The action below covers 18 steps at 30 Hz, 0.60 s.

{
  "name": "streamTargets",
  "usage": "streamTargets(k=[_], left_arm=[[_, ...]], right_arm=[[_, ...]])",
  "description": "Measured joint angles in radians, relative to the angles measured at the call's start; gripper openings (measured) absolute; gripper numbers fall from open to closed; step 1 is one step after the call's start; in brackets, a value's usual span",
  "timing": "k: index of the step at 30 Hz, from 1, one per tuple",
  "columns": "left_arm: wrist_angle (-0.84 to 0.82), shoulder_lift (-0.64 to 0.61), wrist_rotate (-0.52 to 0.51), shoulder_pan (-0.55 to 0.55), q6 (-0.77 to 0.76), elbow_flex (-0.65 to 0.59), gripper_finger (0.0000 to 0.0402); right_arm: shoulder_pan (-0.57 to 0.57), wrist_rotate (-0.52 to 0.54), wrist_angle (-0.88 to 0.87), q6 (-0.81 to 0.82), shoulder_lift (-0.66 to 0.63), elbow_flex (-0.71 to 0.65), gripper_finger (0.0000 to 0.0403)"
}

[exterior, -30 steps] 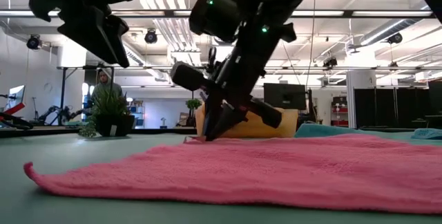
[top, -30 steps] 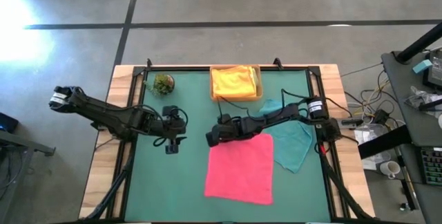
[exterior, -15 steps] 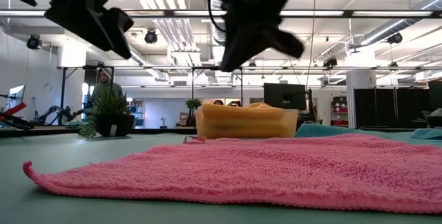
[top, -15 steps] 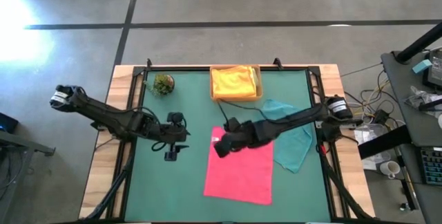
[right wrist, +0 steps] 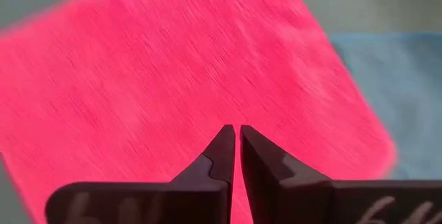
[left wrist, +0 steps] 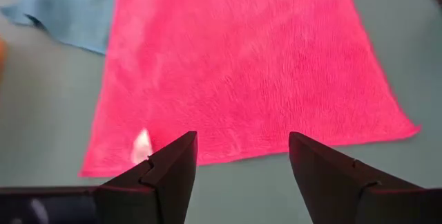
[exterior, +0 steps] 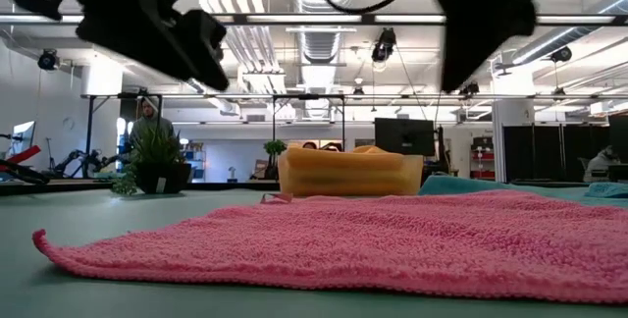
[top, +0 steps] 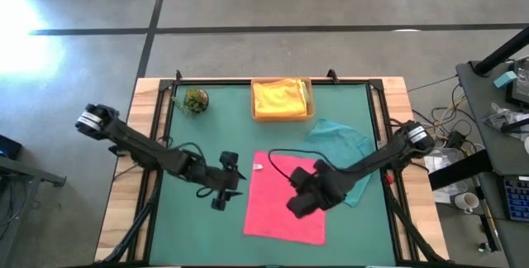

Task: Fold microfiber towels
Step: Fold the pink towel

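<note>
Lying flat at lower centre of high view: pink towel (top: 287, 201); hovering over its right half, right gripper (top: 299, 204) pinched nearly closed; hanging just left of it, left gripper (top: 221, 195) part open, holding nothing

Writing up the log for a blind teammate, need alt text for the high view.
A pink towel lies flat on the green table, with the right gripper above it and the left gripper open beside it. A teal towel lies alongside.
</note>
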Motion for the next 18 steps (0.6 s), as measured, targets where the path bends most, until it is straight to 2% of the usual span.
streamTargets(k=[3,6,9,13,18], left_arm=[[0.003,0.071,0.001,-0.029,-0.002,0.023,0.0212],[0.006,0.128,0.001,-0.049,-0.072,0.058,0.0212],[0.006,0.168,-0.011,-0.052,-0.132,0.089,0.0212],[-0.003,0.201,-0.025,-0.06,-0.132,0.123,0.0212],[-0.018,0.201,-0.023,-0.112,-0.134,0.15,0.0212]], right_arm=[[0.044,0.001,-0.088,0.0,-0.016,-0.007,0.0018],[0.082,0.0,-0.123,-0.022,-0.036,-0.034,0.0018],[0.116,0.001,-0.109,-0.033,-0.076,-0.087,0.0018],[0.158,-0.001,-0.093,-0.027,-0.132,-0.181,0.0018],[0.214,-0.004,0.053,-0.041,-0.234,-0.304,0.0018]])
